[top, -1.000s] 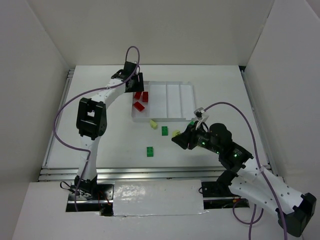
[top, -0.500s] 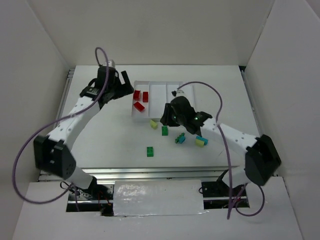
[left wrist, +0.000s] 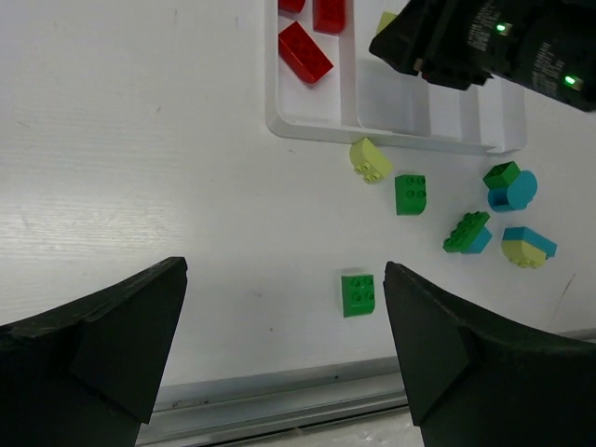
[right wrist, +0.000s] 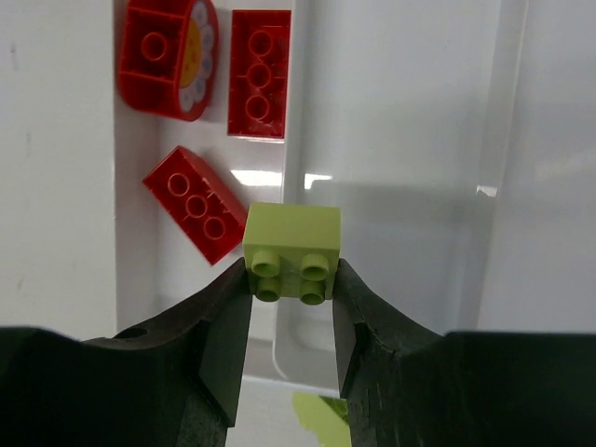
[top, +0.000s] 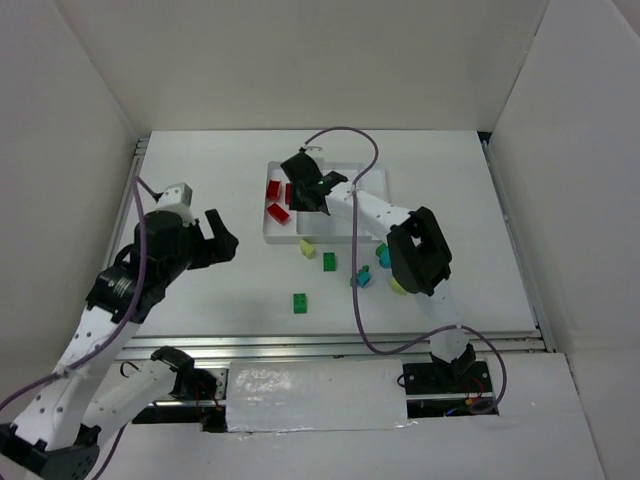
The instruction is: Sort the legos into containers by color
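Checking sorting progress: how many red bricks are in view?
3, all in the leftmost tray compartment: rounded red brick and straight red brick side by side at the far end, tilted red brick nearer. Right arm may hide more.

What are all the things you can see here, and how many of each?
tray: one, white, four long compartments, far middle of the table.
red bricks: three, red, all in the tray's leftmost compartment.
held brick: one, yellow-green, above the tray.
loose yellow-green brick: one, yellow-green, on the table just in front of the tray.
green bricks: two, green, single, on the table in front of the tray.
stacked bricks: three small clumps, green, cyan and yellow-green, on the table right of the green ones.
table: one, white.
left arm: one, white and black, left of the tray, left jaws open and empty.
right arm: one, white and black, right jaws shut on the held brick.
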Controlling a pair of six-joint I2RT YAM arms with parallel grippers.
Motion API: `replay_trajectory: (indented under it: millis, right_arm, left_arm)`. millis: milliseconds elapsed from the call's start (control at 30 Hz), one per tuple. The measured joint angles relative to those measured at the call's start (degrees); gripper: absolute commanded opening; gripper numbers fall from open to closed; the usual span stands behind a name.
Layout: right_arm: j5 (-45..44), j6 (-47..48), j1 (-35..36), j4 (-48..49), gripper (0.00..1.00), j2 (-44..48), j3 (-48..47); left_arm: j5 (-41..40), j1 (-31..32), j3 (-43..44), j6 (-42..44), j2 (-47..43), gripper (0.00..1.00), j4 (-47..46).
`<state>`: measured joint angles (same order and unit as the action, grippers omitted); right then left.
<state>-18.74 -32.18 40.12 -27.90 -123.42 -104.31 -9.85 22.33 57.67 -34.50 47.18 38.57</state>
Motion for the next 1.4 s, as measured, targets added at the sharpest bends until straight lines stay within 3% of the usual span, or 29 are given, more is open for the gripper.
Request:
replay_trajectory:
  millis: [167,200,233,300,333,367,400,533,600,767,900,1033,1133,1400]
  right_arm:
    - [-1.7,0.3,-0.6,-3.5,0.15,-5.1,-5.3]
    - [-2.0,0.3,-0.8,-3.9,0.21,-5.4,-5.7]
    - [-2.1,0.3,-1.0,-4.3,0.33,-5.8,-6.1]
    - [-2.4,0.3,-1.5,-4.8,0.35,-6.2,-6.6]
    - [-2.4,0.3,-1.8,-4.8,0.41,-6.3,-6.7]
    - [-2.4,0.3,-2.1,-4.9,0.49,-6.3,-6.7]
    - [-2.4,0.3,-2.2,-5.0,0.64,-6.3,-6.7]
    - [-2.1,0.7,-2.8,-4.9,0.73,-6.1,-6.3]
    - [-1.9,0.7,-2.8,-4.6,0.84,-5.3,-4.6]
    - [-0.2,1.9,-2.1,-3.9,0.80,0.7,3.0]
    - [4.5,7.1,0.9,1.2,0.79,12.7,16.2]
    - [9.6,11.9,6.6,5.0,0.70,22.3,25.9]
    - [12.0,14.0,8.0,7.1,0.66,23.6,28.0]
    - [9.6,17.2,7.9,8.2,0.67,19.8,29.0]
  left_arm:
    - [-0.4,0.0,-1.9,4.4,-9.5,1.00,1.7]
    - [-0.6,0.0,-2.8,4.7,-10.8,0.99,1.7]
    - [-0.7,0.0,-3.7,5.0,-11.6,0.99,1.8]
    - [-0.3,0.0,-4.9,6.0,-11.3,0.99,1.9]
    - [-0.2,0.0,-5.2,6.1,-10.9,0.99,2.0]
    - [-0.1,0.0,-5.6,6.1,-10.4,0.99,1.9]
    - [0.0,0.0,-5.9,6.2,-10.1,0.99,1.9]
    - [0.6,0.0,-6.4,6.3,-9.5,0.99,1.9]
    - [0.9,0.0,-6.6,6.3,-9.7,0.99,1.8]
    - [1.0,0.0,-6.6,6.3,-11.0,1.00,1.7]
    - [1.1,0.0,-6.6,6.3,-11.9,1.00,1.6]
    - [1.6,0.0,-6.7,6.3,-11.8,0.99,1.2]
    - [2.1,0.0,-6.7,6.3,-11.5,0.99,1.2]
    - [2.5,0.0,-7.1,6.3,-11.5,1.00,0.8]
